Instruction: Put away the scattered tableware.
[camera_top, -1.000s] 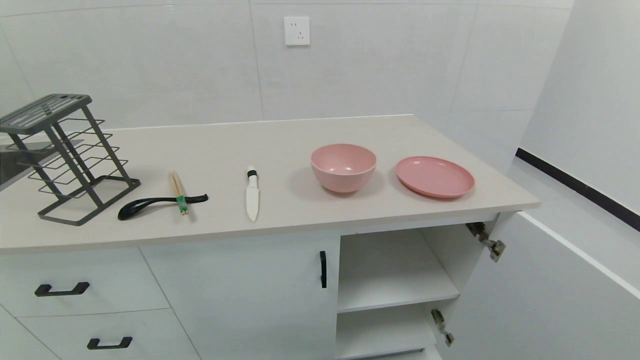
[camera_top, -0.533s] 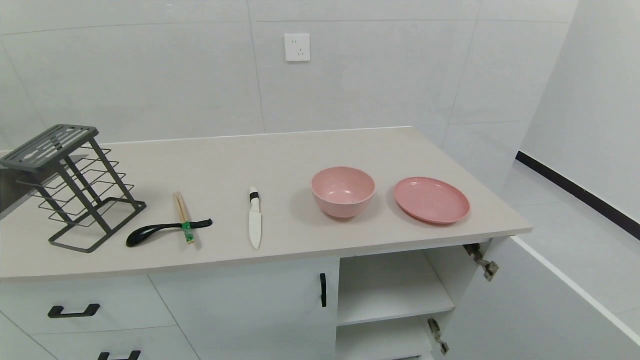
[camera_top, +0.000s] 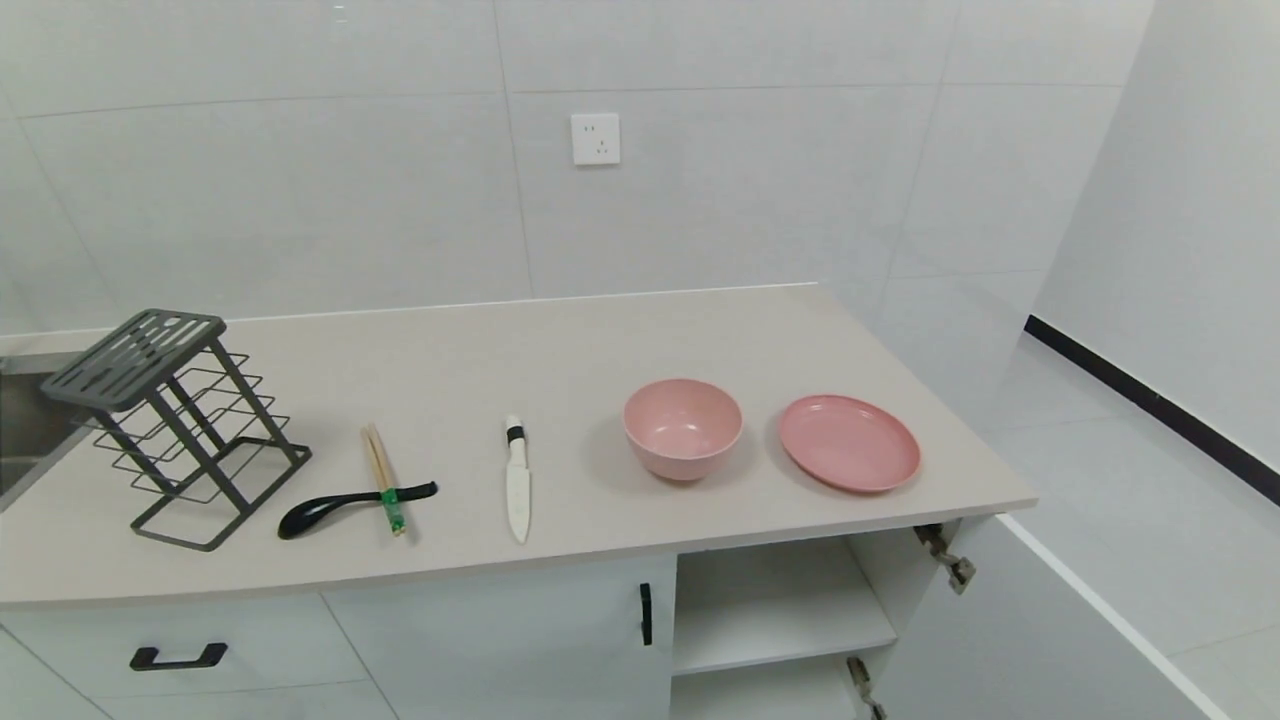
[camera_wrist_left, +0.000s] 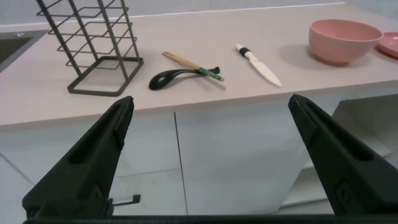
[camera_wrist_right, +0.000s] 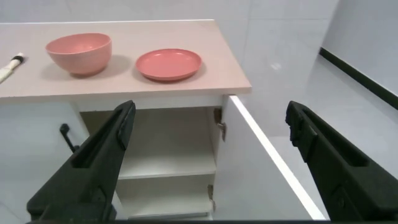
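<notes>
Five pieces are out on the counter (camera_top: 560, 340), strung in a line along its front edge! From the robot's left: the black spoon (camera_top: 330, 505), scoop end near the foot of the grey wire rack (camera_top: 175, 430), and the chopsticks (camera_top: 383, 480) cross its handle, with a green band right at the crossing. Next, well apart from those, the pale knife (camera_top: 516, 480) lies flat, tip toward the counter's front edge. Then the pink bowl (camera_top: 683, 428) stands upright, mouth up, its smooth pink inside on show. Just beside it on the right, not touching, sits the pink plate (camera_top: 848, 442), flat near the counter's end. Below bowl and plate the cabinet door (camera_top: 1010, 640) hangs open, and the white shelf (camera_top: 780, 610) inside is in sight. Left gripper (camera_wrist_left: 208, 155): jaws spread wide, raised in front of the counter, facing spoon and rack. Right gripper (camera_wrist_right: 208, 155): jaws wide apart too, raised above counter height, with bowl and plate ahead and lower down
</notes>
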